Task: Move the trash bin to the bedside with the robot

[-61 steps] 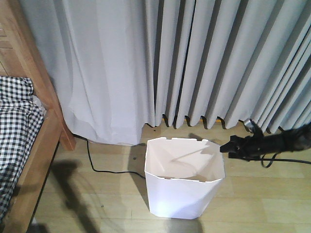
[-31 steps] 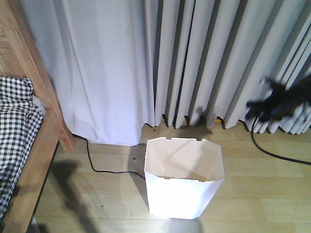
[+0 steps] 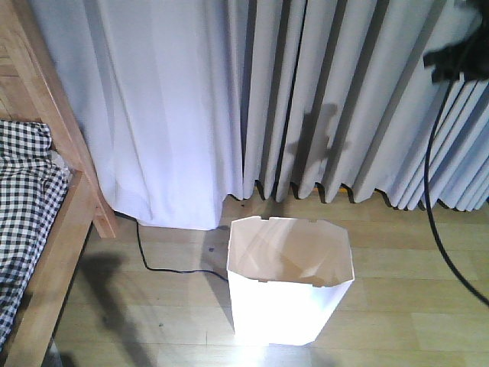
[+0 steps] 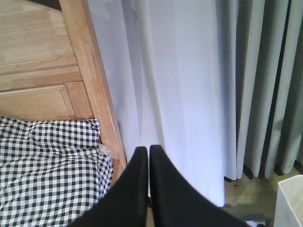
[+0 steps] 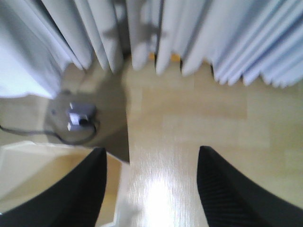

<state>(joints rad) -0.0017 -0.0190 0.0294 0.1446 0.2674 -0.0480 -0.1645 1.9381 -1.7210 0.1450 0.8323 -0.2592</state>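
Rising away from the bin point(image 3: 290, 279), the right tool point(image 3: 457, 61) now sits high against the curtain point(image 3: 229, 99) at far right, its fingers spread apart and empty. The bin stands on the floor point(image 3: 412, 306) mid-scene, well apart from the bed point(image 3: 57, 229) at left. The left tool point(image 4: 145, 153) is pressed together. Nothing grips the bin, so moving it looks not yet begun.

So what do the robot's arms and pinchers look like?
They are black. The left gripper has two smooth, flat fingers that taper to thin tips. The right gripper has two broader black fingers with rounded ends and a fine ribbed texture. In the front view, the right arm looks like a dark, blurry shape with a thin black cable trailing from it.
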